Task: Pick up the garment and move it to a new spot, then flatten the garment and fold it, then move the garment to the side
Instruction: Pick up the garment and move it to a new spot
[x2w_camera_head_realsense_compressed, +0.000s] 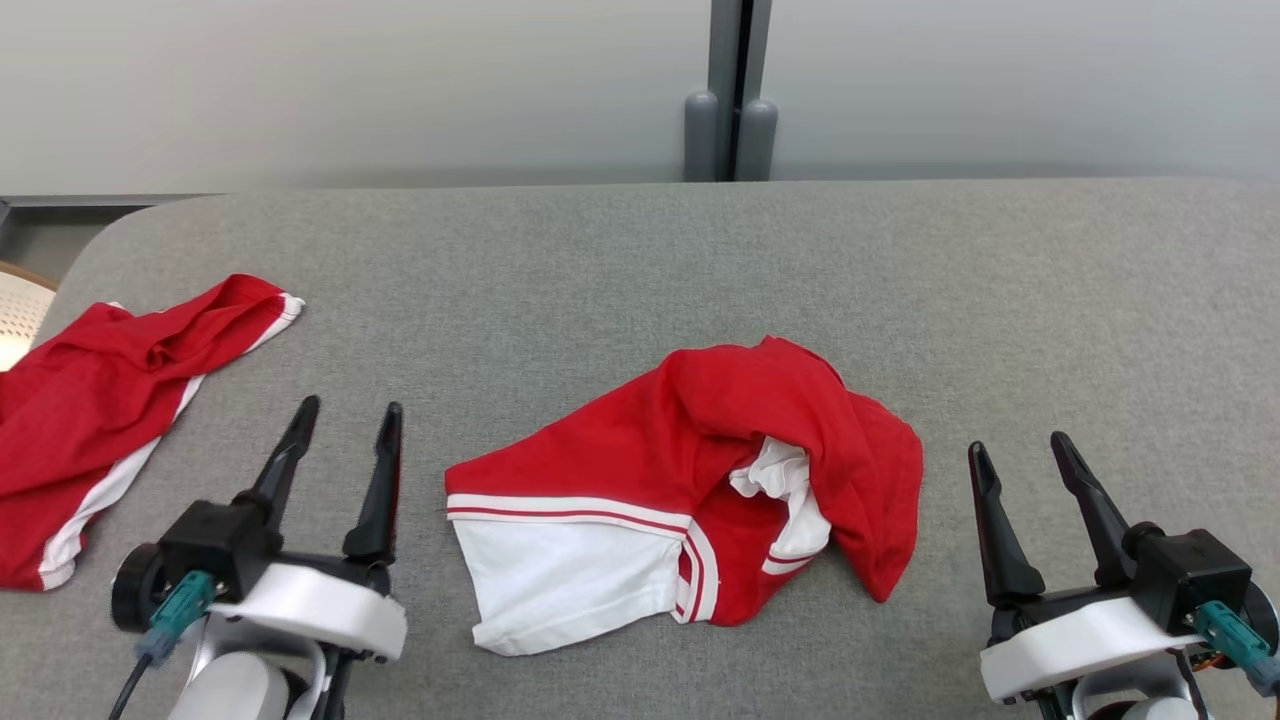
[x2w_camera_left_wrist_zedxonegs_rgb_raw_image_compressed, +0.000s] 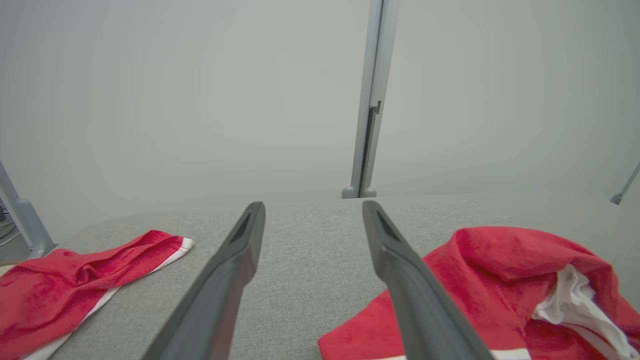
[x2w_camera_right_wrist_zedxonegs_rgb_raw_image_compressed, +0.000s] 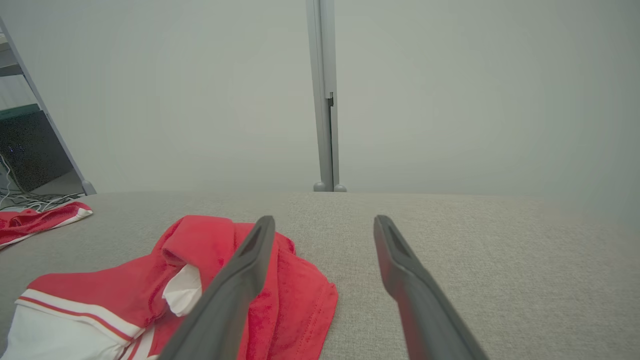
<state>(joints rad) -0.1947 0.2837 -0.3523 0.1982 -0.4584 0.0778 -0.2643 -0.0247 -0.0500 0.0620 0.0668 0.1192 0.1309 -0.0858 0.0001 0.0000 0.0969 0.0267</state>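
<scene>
A crumpled red garment with a white panel and red-and-white stripes lies in a heap at the middle of the grey table. It also shows at the lower right of the left wrist view and lower left of the right wrist view. My left gripper hovers open to the garment's left, nothing between its fingers. My right gripper stands open to the garment's right, apart from it, fingers empty.
A second red garment with white trim lies at the table's left edge, partly hanging off. A grey post rises behind the table's far edge against a pale wall. A perforated pale object sits off the left side.
</scene>
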